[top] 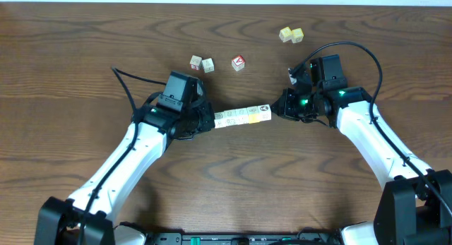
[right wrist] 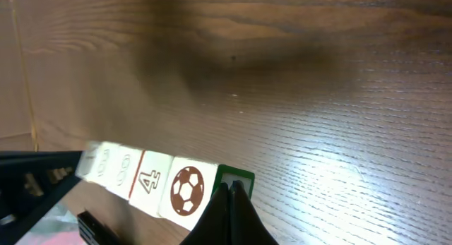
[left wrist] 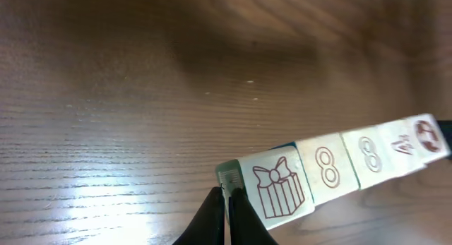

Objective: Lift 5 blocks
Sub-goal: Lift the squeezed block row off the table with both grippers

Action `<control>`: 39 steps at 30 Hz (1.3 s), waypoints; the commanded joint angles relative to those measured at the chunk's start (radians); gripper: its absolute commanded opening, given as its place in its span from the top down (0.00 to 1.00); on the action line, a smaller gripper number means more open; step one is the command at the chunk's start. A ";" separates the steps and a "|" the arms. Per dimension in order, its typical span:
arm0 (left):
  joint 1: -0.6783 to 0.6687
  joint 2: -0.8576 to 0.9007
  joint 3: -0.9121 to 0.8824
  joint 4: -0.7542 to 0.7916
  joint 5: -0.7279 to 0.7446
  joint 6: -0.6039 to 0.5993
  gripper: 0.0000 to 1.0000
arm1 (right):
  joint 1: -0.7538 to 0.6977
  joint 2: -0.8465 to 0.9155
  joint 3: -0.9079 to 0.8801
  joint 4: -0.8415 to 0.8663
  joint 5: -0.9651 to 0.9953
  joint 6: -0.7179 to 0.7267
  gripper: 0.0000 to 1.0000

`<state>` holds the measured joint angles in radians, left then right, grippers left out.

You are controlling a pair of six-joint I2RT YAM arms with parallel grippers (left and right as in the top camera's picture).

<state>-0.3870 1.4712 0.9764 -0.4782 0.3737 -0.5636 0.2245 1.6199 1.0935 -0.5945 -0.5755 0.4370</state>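
Observation:
A row of several cream-white blocks point(top: 242, 116) is squeezed end to end between my two grippers. It hangs above the table, and its shadow lies well away on the wood. My left gripper point(top: 210, 120) is shut, its tips point(left wrist: 229, 192) pressing the green-edged end face beside the gift-print block point(left wrist: 282, 185). My right gripper point(top: 277, 109) is shut too, its tips point(right wrist: 229, 187) pushing the green-framed end face next to the football-print block point(right wrist: 187, 188). Nothing sits between either pair of fingers.
Two cream cubes point(top: 195, 62) point(top: 207, 64) and a red-topped cube point(top: 239, 62) lie on the table behind the row. Two yellow-green cubes point(top: 291, 35) sit at the back right. A black cable point(top: 353, 47) loops over the right arm.

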 commanded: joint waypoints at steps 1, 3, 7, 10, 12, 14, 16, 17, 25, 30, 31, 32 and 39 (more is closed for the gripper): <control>-0.025 -0.024 0.032 0.029 0.135 0.012 0.93 | 0.038 -0.001 0.006 -0.004 -0.189 -0.011 0.99; -0.025 -0.024 0.032 0.024 0.135 0.012 0.93 | 0.038 -0.001 0.006 -0.004 -0.189 -0.011 0.99; -0.025 -0.025 0.032 0.024 0.136 0.004 0.93 | 0.037 -0.001 0.006 -0.004 -0.189 -0.011 0.99; -0.025 -0.026 0.032 0.024 0.136 0.004 0.93 | 0.037 -0.005 0.006 -0.004 -0.193 -0.011 0.99; -0.025 -0.026 0.032 0.024 0.136 0.003 0.93 | 0.037 -0.012 0.006 -0.003 -0.192 -0.011 0.99; -0.024 -0.026 0.034 0.024 0.136 0.000 0.93 | 0.037 -0.024 0.006 -0.003 -0.192 -0.011 0.99; -0.024 -0.026 0.038 0.024 0.138 0.000 0.93 | 0.037 -0.039 0.006 -0.003 -0.188 -0.011 0.99; -0.024 -0.027 0.042 0.024 0.141 0.000 0.93 | 0.037 -0.045 0.006 -0.003 -0.187 -0.011 0.99; -0.024 -0.030 0.051 0.023 0.143 0.000 0.93 | 0.037 -0.053 0.006 -0.026 -0.155 -0.011 0.99; -0.024 -0.031 0.053 0.024 0.162 -0.011 0.93 | 0.037 -0.057 0.006 -0.026 -0.155 -0.011 0.99; -0.024 -0.031 0.054 0.024 0.162 -0.011 0.93 | 0.037 -0.057 0.006 -0.026 -0.155 -0.011 0.99; -0.024 -0.031 0.054 0.024 0.162 -0.011 0.93 | 0.037 -0.057 0.006 -0.026 -0.155 -0.008 0.99; -0.024 -0.031 0.058 0.024 0.161 -0.011 0.93 | 0.037 -0.057 0.006 -0.024 -0.155 -0.004 0.99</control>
<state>-0.3870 1.4570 0.9768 -0.4789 0.3908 -0.5694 0.2245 1.5845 1.0935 -0.6178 -0.5602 0.4366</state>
